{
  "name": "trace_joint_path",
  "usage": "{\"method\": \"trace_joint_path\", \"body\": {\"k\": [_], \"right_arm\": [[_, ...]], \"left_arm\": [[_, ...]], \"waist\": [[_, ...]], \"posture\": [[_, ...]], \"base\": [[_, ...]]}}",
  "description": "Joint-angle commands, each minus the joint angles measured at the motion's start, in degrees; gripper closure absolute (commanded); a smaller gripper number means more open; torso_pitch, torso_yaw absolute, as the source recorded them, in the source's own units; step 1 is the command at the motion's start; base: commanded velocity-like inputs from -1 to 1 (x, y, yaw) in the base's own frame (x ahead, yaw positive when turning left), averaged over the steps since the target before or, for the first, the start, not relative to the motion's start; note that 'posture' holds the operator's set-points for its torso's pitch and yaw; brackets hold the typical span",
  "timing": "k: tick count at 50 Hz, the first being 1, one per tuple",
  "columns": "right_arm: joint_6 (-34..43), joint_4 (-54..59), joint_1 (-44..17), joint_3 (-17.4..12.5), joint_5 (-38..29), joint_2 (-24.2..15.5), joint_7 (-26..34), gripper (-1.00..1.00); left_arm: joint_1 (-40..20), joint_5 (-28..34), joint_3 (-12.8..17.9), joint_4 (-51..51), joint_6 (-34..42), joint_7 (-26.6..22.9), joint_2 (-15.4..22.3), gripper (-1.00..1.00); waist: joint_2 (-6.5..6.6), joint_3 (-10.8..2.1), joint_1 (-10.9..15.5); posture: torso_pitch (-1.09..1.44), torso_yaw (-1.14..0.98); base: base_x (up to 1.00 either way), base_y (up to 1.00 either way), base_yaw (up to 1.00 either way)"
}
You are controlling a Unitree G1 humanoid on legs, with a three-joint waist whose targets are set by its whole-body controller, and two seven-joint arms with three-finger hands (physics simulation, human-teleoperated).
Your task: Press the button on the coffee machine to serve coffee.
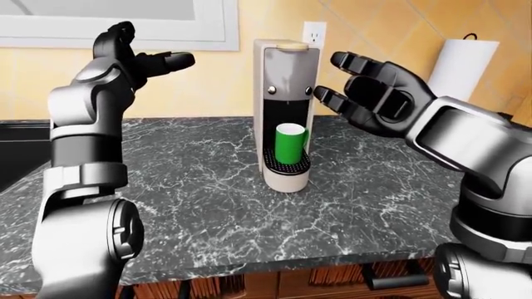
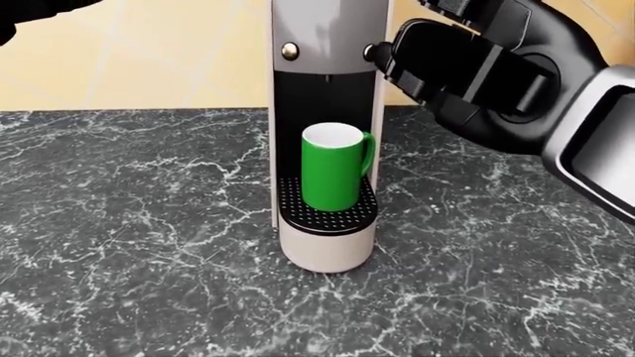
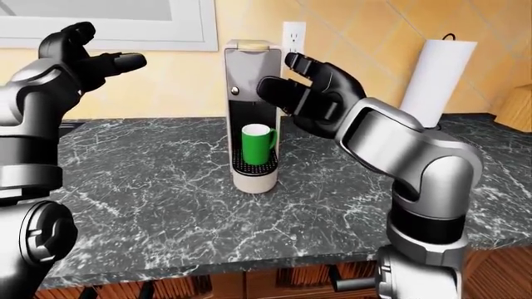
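The grey and cream coffee machine (image 1: 287, 112) stands on the dark marble counter (image 2: 129, 223). A small round brass button (image 2: 289, 50) sits on the left of its upper face. A green mug (image 2: 333, 167) stands on the perforated drip tray under the spout. My right hand (image 2: 399, 33) hovers open beside the machine's upper right edge, fingers spread, and one fingertip (image 2: 372, 52) is level with the button but to its right, apart from it. My left hand (image 1: 154, 59) is raised at the upper left of the left-eye view, open and holding nothing.
A paper towel roll (image 1: 464, 65) stands against the tiled wall right of the machine. A wall outlet (image 1: 314, 31) is behind the machine's top. A window frame (image 1: 125, 34) runs along the upper left. The counter's near edge (image 1: 274, 261) has wooden drawers below.
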Motion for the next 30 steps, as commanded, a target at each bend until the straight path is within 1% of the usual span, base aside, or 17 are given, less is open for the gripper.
{"method": "trace_joint_path", "body": {"k": [1,4,10,18,20,30], "right_arm": [[-1.19,-0.21,-2.04,-0.97,-0.46,-0.54,0.82,-1.00],[-1.14,0.25,-2.67,-0.93,-0.32,-0.46,0.43,-1.00],[-1.12,1.61,-3.19,-0.64,-2.14,0.19,2.19,-1.00],[-0.95,2.26,-3.24,-0.65,-3.60,1.02,3.11,-1.00],[-1.03,2.51,-2.44,-0.73,-5.07,1.27,4.76,-1.00],[-0.99,3.13,-2.25,-0.84,-6.71,2.22,5.94,-1.00]], "left_arm": [[-2.35,-0.14,0.19,-2.07,-1.57,-0.14,0.61,-1.00],[-2.68,-0.16,0.23,-1.89,-1.52,-0.08,0.63,-1.00],[-2.85,-0.31,0.22,-2.32,-0.87,0.13,0.66,-1.00],[-2.86,-0.14,0.15,-0.89,-2.35,-0.29,0.54,-1.00],[-2.79,-0.19,0.14,-1.27,-2.02,-0.17,0.50,-1.00],[-2.31,-0.53,0.24,-3.11,-0.61,0.32,0.49,-1.00]], "waist": [[0.27,-0.63,0.01],[0.28,-0.61,-0.01],[0.32,-0.60,-0.01],[0.36,-0.64,0.05],[0.38,-0.65,0.05],[0.45,-0.66,0.03]], "posture": [[-0.41,0.00],[-0.41,0.00],[-0.41,0.00],[-0.41,0.00],[-0.41,0.00],[-0.41,0.00]], "base": [[0.00,0.00,0.00],[0.00,0.00,0.00],[0.00,0.00,0.00],[0.00,0.00,0.00],[0.00,0.00,0.00],[0.00,0.00,0.00]]}}
